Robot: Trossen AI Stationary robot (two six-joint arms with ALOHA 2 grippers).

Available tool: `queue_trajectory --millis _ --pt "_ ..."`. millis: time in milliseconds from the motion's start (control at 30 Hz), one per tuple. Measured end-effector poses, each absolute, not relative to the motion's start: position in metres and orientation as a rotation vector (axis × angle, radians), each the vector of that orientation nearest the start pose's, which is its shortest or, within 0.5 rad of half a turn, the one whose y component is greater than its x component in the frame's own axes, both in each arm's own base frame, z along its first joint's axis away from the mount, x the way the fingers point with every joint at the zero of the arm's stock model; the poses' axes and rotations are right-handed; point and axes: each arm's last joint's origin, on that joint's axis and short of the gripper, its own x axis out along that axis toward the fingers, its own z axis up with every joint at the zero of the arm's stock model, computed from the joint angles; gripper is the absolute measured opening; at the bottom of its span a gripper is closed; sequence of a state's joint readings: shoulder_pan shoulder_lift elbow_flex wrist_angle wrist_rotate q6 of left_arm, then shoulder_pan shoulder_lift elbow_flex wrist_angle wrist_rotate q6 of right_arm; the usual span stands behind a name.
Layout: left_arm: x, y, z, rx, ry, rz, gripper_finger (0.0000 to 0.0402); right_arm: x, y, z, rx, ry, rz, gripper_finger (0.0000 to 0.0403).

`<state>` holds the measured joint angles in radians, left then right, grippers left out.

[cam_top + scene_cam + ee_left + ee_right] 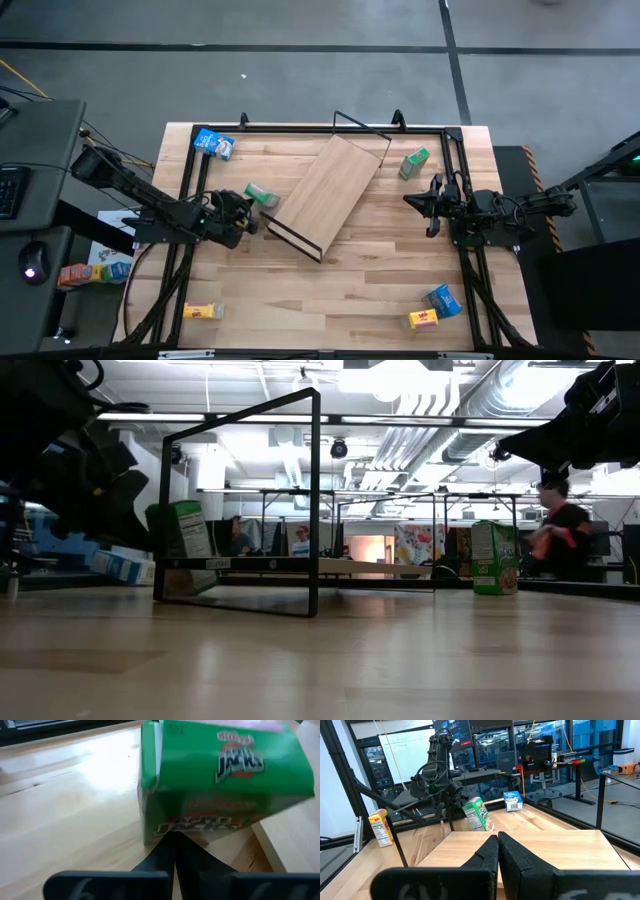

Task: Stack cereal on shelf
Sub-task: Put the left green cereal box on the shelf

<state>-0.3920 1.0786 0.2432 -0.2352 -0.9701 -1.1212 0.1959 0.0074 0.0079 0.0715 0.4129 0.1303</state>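
Observation:
A green cereal box stands tilted at the left end of the shelf, a light-wood board that lies slantwise on the table with black wire frames at its ends. In the left wrist view this box fills the picture just beyond my shut left gripper. My left gripper is on the table's left side, pointing toward the box. My right gripper hovers shut near the table's right edge, pointing over the shelf and touching nothing. A second green box stands beyond the shelf's right side. My left gripper's shut fingertips stand at the lower edge of the green box's near face, slanting down from the table's left. Whether they touch it, I cannot tell. The box leans beside the shelf's end.
A blue box lies at the far left, a yellow box at the near left, and a blue and a yellow box at the near right. A black frame rims the table. People show in the room behind.

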Motion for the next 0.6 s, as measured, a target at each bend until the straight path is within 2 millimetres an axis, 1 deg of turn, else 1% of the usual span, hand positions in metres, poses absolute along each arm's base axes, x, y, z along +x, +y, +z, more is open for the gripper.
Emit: queue_trajectory --millis 600 --pt "0.1427 -0.0331 0.1210 -0.323 0.438 0.870 0.0000 0.0954 0.0071 0.1724 0.151 -0.083 -0.212 0.0000"
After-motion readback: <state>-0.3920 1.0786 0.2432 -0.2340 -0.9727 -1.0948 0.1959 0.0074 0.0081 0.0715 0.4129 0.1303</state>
